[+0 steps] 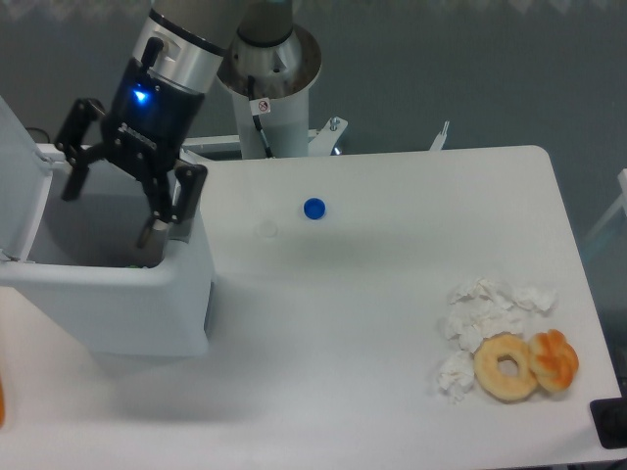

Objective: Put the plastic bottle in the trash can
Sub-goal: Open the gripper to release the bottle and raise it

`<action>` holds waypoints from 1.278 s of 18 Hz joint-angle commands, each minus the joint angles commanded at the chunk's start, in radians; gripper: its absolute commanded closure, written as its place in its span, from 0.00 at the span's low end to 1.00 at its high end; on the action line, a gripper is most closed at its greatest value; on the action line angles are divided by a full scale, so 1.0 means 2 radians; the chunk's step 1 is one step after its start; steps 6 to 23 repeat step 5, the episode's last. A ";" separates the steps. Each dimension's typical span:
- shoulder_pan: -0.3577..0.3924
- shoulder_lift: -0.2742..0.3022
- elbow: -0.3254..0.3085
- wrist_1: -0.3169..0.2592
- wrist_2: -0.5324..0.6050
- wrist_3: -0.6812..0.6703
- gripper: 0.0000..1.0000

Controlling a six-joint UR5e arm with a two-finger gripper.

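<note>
- The bottle cannot be made out anywhere; if it lies in the bin, the bin wall and the gripper hide it.
- The bin [118, 294] stands at the table's left edge: a white, boxy plastic tub with smooth flat walls and a grey-beige inside, its lid [15, 166] tipped up on the far left.
- The gripper [110, 211] hangs over the bin's open mouth, black and angular, with a blue light glowing on its body.
- Its two fingers are spread wide apart with nothing seen between them; the right-hand finger [162, 220] reaches down just inside the bin's near-right corner.
- A small round blue cap [313, 208] lies alone on the table, well apart from the bin.
- The table [372, 323] is a plain white, matte slab with rounded corners.
- Near its right front corner lies a cluster of crumpled white tissues [485, 308], soft and creased.
- Touching them is a pale ring doughnut [506, 367], and just beside it a darker orange pastry [554, 359] with a glossy, knotted look.
- Behind the table rises the arm's base [274, 88], a white column with a silver collar.
- The backdrop is a dull grey-blue wall.
</note>
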 joint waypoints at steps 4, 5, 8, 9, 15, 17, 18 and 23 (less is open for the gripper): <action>0.018 -0.003 -0.002 -0.003 0.033 0.056 0.00; 0.019 -0.002 -0.002 -0.004 0.038 0.058 0.00; 0.019 -0.002 -0.002 -0.004 0.038 0.058 0.00; 0.019 -0.002 -0.002 -0.004 0.038 0.058 0.00; 0.019 -0.002 -0.002 -0.004 0.038 0.058 0.00; 0.019 -0.002 -0.002 -0.004 0.038 0.058 0.00; 0.019 -0.002 -0.002 -0.004 0.038 0.058 0.00; 0.019 -0.002 -0.002 -0.004 0.038 0.058 0.00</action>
